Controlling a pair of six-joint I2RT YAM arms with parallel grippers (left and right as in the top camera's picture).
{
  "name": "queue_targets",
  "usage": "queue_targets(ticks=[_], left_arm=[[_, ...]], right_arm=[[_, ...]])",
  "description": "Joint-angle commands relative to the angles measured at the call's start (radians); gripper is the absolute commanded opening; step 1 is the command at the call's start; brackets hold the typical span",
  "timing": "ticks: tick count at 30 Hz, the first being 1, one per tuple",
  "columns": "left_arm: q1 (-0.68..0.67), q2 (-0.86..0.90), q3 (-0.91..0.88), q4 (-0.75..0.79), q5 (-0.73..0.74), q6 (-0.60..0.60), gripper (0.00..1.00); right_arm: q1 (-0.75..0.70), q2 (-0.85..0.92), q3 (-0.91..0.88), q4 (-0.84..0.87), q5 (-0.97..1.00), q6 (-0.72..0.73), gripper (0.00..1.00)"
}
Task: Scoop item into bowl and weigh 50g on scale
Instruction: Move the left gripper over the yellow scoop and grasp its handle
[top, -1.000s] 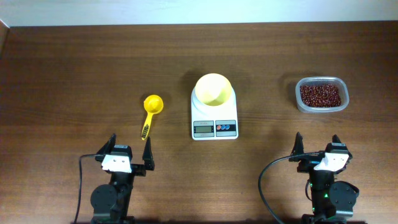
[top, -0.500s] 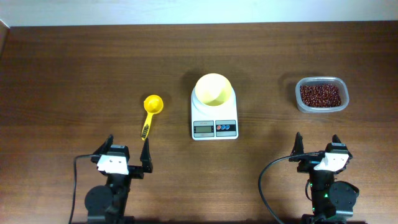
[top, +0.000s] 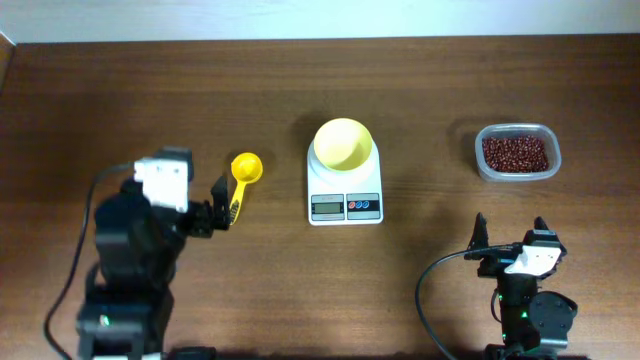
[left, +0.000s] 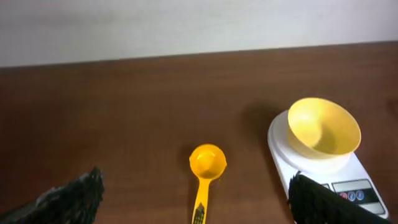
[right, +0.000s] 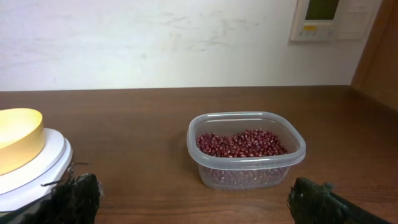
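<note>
The beans (right: 241, 143) are seen as a loose heap of tiny dark reddish-brown grains in a clear tub (right: 249, 163), at the upper right of the overhead view. They are well apart from the pale-yellow bowl (top: 343, 143), which is set on the white scale (top: 345, 205) at centre. The left tool (top: 222, 205) is spread beside a yellow scoop (top: 241, 180). The right tool (top: 510, 228) is spread at the lower right.

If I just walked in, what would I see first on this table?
Probably the bright yellow bowl sitting on the white scale in the middle of the table. Next, the clear tub of dark red beans at the far right, and the yellow scoop lying left of the scale, with the open left tool right by its handle.
</note>
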Motion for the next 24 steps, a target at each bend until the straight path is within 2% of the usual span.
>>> queue_targets(ticks=[1, 7, 10, 16, 20, 24], left_arm=[[0.006, 0.219, 0.226, -0.110, 0.003, 0.032, 0.99], [0.006, 0.659, 0.633, -0.415, -0.024, 0.065, 0.99], [0.006, 0.836, 0.752, -0.510, -0.023, 0.087, 0.99], [0.006, 1.127, 0.774, -0.530, -0.024, 0.087, 0.99], [0.006, 1.238, 0.774, -0.524, -0.023, 0.087, 0.99], [0.006, 1.277, 0.774, -0.516, -0.024, 0.087, 0.99]], right_arm=[[0.008, -0.008, -0.005, -0.005, 0.012, 0.012, 0.99], [0.008, -0.008, -0.005, -0.005, 0.012, 0.012, 0.99], [0.008, -0.008, -0.005, -0.005, 0.012, 0.012, 0.99], [0.008, -0.008, -0.005, -0.005, 0.012, 0.012, 0.99], [0.008, -0.008, -0.005, -0.005, 0.011, 0.012, 0.99], [0.008, -0.008, -0.005, -0.005, 0.012, 0.012, 0.99]])
